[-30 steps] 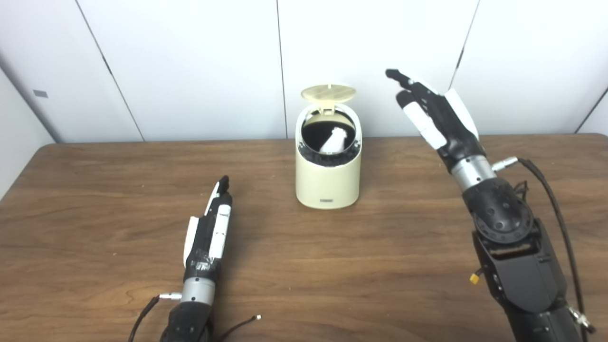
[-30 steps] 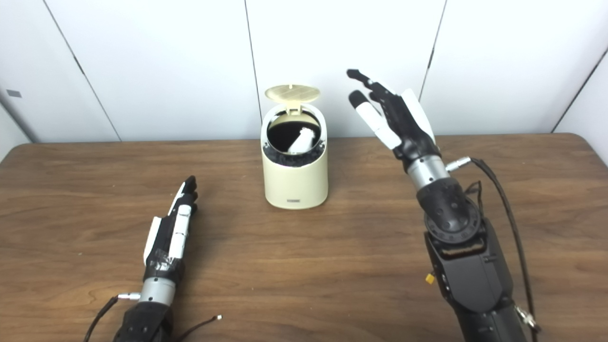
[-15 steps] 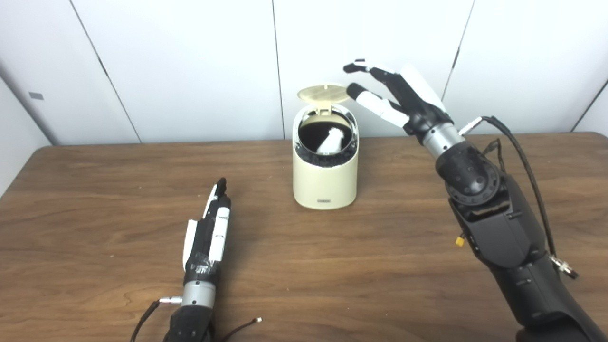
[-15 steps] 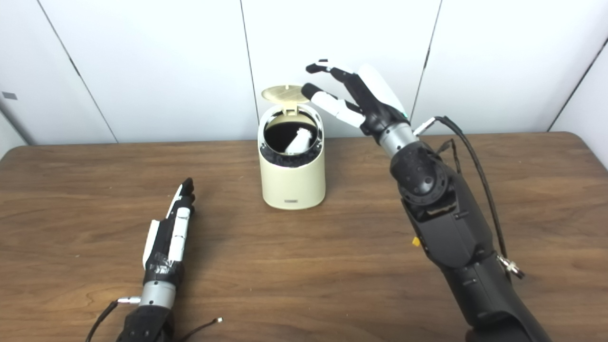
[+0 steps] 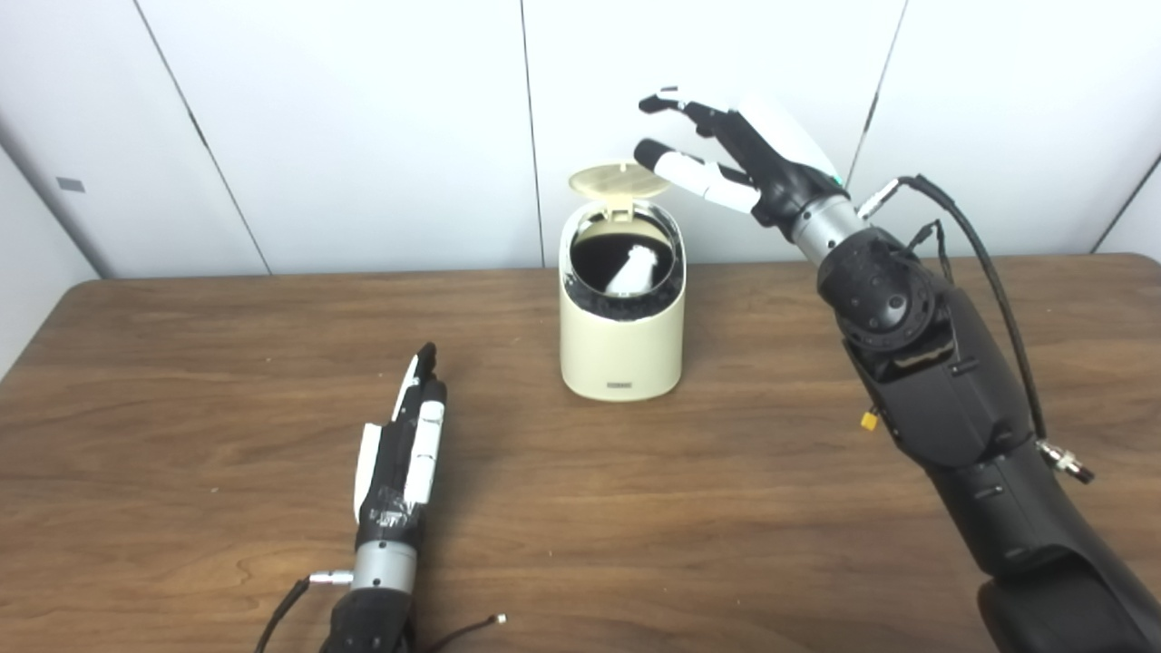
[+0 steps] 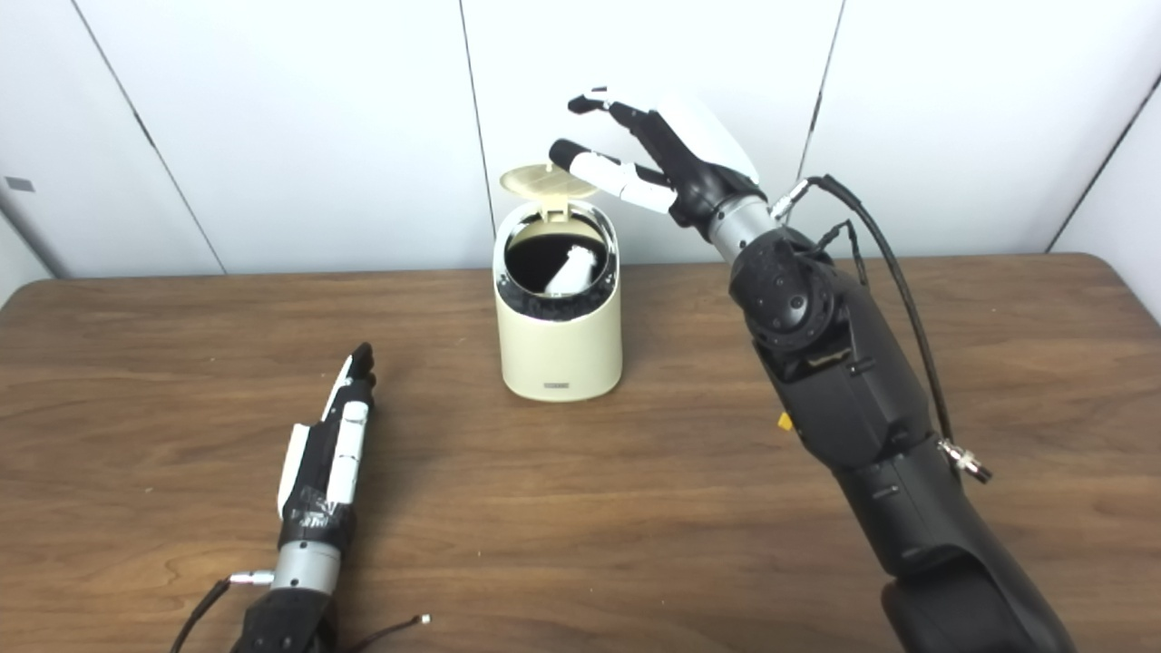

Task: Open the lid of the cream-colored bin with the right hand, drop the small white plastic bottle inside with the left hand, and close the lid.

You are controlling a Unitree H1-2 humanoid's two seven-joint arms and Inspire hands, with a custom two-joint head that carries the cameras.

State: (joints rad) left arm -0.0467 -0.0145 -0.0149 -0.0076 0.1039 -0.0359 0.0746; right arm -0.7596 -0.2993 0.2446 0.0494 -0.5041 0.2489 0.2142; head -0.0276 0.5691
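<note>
Right hand (image 5: 744, 154) swung in over raised lid (image 5: 619, 179) of cream bin (image 5: 621, 340), fingers (image 5: 694, 172) spread, empty. White bottle (image 5: 632, 269) already inside (drop done). Left hand (image 5: 405, 444) flat on tabletop (image 5: 227, 363), fingers straight, empty. Lid-closing looks next.

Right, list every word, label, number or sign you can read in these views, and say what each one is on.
Nothing can be read in either view.
Small dark label low on the front of the cream-colored bin: too small and blurred to read.
Small grey tag on the wall panel at far left: no legible text.
Left hand, right hand and table: no markings visible.
</note>
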